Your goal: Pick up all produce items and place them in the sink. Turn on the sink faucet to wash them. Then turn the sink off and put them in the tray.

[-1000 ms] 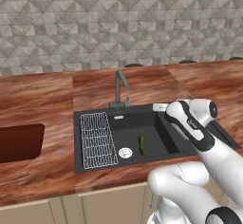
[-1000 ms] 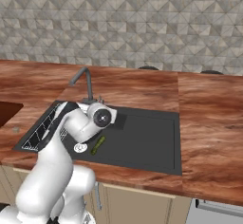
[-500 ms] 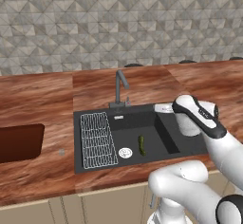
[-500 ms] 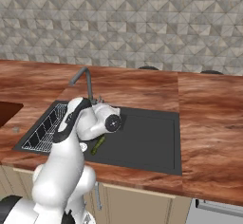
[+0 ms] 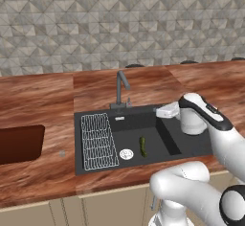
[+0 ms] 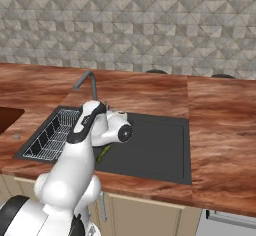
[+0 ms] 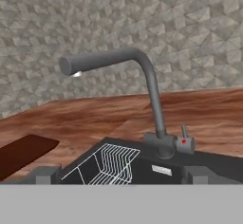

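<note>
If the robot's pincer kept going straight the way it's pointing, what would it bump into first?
Most likely the sink faucet. In the hand view the open pincer looks right at the tap's stem and the small lever with a red dot at its base, above the sink. Depth is hard to judge, so this is a best guess.

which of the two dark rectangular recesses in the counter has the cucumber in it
The black sink, the one with the faucet and white wire rack. The cucumber lies on its floor; the reddish-brown tray sits farther left.

Wood surface (image 5: 43,100), reddish-brown grain, runs along tiled wall. Black sink (image 5: 191,146) set into it, faucet (image 5: 120,90) at back rim. Dark brown tray (image 5: 19,143) recessed at left. Tiny grey speck (image 5: 61,153) betw. tray & sink.
</note>
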Robot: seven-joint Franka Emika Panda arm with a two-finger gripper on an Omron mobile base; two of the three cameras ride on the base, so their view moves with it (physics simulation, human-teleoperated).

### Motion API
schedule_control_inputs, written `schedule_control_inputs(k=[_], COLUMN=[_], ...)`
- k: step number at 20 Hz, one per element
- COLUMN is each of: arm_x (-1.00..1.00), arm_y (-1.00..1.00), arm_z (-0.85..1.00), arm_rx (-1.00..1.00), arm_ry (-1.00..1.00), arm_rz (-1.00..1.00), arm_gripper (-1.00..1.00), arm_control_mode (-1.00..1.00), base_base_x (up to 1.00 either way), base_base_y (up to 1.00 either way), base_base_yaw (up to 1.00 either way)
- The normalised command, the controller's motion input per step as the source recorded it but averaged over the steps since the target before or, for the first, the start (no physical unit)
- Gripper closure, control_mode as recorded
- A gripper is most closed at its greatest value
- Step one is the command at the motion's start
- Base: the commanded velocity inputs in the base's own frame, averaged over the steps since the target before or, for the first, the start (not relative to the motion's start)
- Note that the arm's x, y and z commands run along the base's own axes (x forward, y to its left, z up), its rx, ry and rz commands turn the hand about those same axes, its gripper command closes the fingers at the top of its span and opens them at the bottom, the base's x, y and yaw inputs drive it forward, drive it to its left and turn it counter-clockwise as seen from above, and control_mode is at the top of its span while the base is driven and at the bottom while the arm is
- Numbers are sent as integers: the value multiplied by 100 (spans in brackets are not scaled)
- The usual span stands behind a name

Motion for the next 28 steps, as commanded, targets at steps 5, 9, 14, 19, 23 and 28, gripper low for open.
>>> schedule_control_inputs(k=[5, 9, 14, 19, 23, 28], arm_x=[18, 12, 11, 7, 6, 10], arm_y=[0, 0, 0, 6, 17, 17], arm_z=[0, 0, -3, 0, 0, 0], arm_rx=[-15, -12, 0, 0, 0, 0], arm_ry=[-2, 0, -7, -12, -11, -5], arm_rz=[15, 12, 4, 5, 1, 0], arm_gripper=[-100, -100, -100, -100, -100, -100], arm_control_mode=[-100, -100, -100, -100, -100, -100], base_base_x=[0, 0, 0, 0, 0, 0], base_base_y=[0, 0, 0, 0, 0, 0], base_base_yaw=[0, 0, 0, 0, 0, 0])
